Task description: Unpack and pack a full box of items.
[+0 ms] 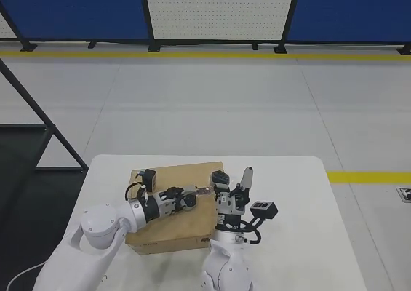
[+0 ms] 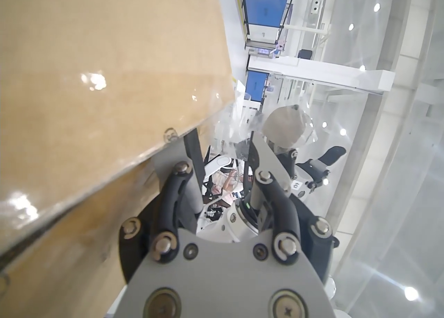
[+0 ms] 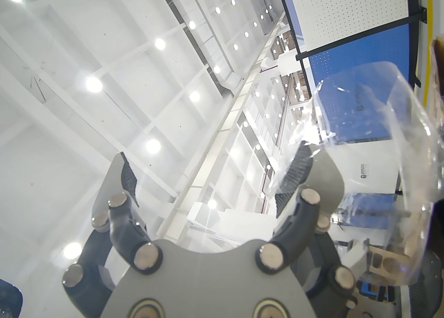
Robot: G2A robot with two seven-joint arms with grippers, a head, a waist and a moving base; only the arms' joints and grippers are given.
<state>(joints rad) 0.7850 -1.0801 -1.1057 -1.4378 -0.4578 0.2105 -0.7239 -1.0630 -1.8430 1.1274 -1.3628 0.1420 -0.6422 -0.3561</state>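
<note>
On the left part of the white table (image 1: 300, 218) sits the brown cardboard box (image 1: 180, 178). Our left gripper (image 1: 194, 195) lies over the box's middle, jaws apart, with crumpled clear tape (image 2: 236, 121) at its tips. Beside the box our right gripper (image 1: 233, 177) points upward, jaws wide apart, and a clear tape strip (image 3: 364, 108) clings to one pad.

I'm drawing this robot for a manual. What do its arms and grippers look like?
The left arm and right arm have white shells with black wrists and looped black cables. The left gripper and right gripper are grey metal plates with black links and silver bolts; the right's pads are ribbed black.
</note>
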